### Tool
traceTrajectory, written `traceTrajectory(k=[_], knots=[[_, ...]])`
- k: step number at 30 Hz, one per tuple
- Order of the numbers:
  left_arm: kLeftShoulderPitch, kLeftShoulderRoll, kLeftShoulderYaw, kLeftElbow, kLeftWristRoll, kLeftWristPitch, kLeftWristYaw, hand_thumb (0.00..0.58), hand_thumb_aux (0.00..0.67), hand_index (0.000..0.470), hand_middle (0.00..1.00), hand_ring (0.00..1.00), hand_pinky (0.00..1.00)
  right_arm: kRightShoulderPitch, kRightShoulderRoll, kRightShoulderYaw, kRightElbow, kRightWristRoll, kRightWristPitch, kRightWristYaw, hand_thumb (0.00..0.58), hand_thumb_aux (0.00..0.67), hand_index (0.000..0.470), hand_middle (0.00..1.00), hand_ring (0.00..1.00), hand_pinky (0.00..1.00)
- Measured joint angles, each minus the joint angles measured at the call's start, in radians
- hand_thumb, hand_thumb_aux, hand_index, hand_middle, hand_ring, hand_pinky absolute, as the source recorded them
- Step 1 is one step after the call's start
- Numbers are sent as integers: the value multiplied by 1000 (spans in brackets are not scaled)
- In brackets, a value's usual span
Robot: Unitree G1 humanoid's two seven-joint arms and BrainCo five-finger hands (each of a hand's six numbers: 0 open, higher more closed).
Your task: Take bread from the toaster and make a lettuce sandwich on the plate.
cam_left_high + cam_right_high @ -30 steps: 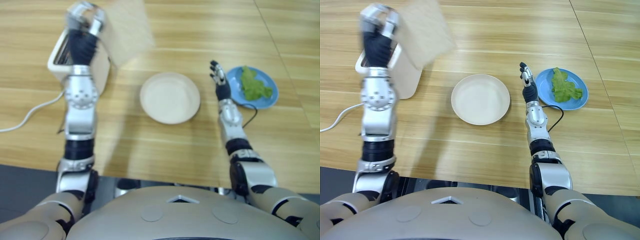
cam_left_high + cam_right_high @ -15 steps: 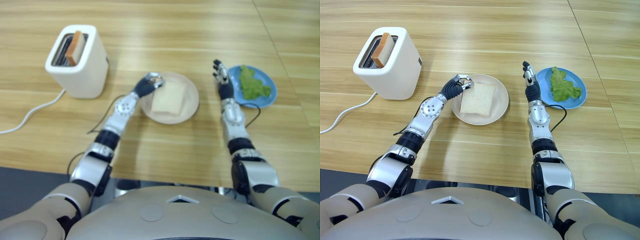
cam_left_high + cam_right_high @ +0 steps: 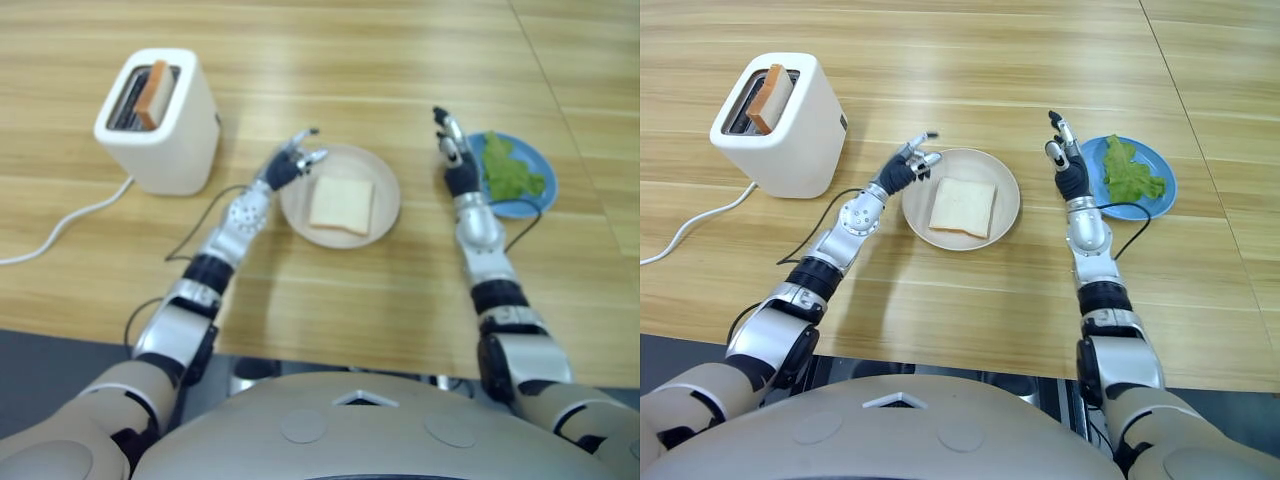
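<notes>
The table [image 3: 970,60] is pale honey wood, streaked with lengthwise grain. Toward its left edge stands a cream-white toaster [image 3: 780,140] with a white cord [image 3: 690,235] and a brown-crusted slice [image 3: 768,95]. Mid-table, a beige plate [image 3: 1006,185] holds off-white bread [image 3: 962,207]. Toward the right edge, a blue dish [image 3: 1155,205] holds green lettuce [image 3: 1127,172].

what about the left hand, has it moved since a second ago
Yes. The left hand was over the toaster holding a bread slice; now it is right of the toaster at the left rim of the plate, open, the slice on it.
</notes>
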Motion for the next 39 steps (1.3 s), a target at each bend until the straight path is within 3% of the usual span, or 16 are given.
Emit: traceTrajectory(k=[4,6,9,12,15,21,33,34,35,36,37,39], knots=[[50,33,18,-171,50,14,56,0,0,0,0,0,0,42,-231,-12,-222,-286,73,-150,0,0,0,0,0,0],[72,38,32,-222,58,28,61,0,0,0,0,0,0,44,-364,-31,-246,-415,129,-218,0,0,0,0,0,0],[87,38,38,-264,58,50,58,0,0,0,0,0,0,-4,-563,30,-162,-641,254,-325,0,0,0,0,0,0],[94,31,40,-269,50,56,52,0,0,0,0,0,0,-118,-656,159,43,-805,338,-401,0,0,0,0,0,0],[99,21,41,-269,40,63,49,0,0,0,0,0,0,-240,-662,329,284,-926,385,-453,0,0,0,0,0,0],[102,15,39,-268,38,70,39,0,0,0,0,0,0,-343,-582,558,548,-1016,414,-510,0,0,0,0,0,0],[107,15,44,-267,33,76,31,0,0,0,0,0,0,-370,-489,709,695,-973,452,-516,0,0,0,0,0,0],[107,15,44,-267,33,76,31,0,0,0,0,0,0,-372,-487,711,700,-967,453,-511,360,257,177,0,0,0],[108,15,44,-267,33,77,31,0,0,0,0,0,0,-372,-487,713,707,-955,455,-502,472,381,262,0,0,0],[109,15,44,-267,33,78,31,0,0,0,0,0,0,-372,-487,713,709,-951,457,-495,472,381,262,0,0,0],[111,15,44,-268,33,80,31,0,0,0,0,0,0,-372,-487,714,713,-941,458,-485,546,507,348,0,0,0],[113,15,44,-268,33,83,31,0,0,0,0,0,0,-372,-487,715,719,-925,459,-470,576,615,422,0,0,0]])
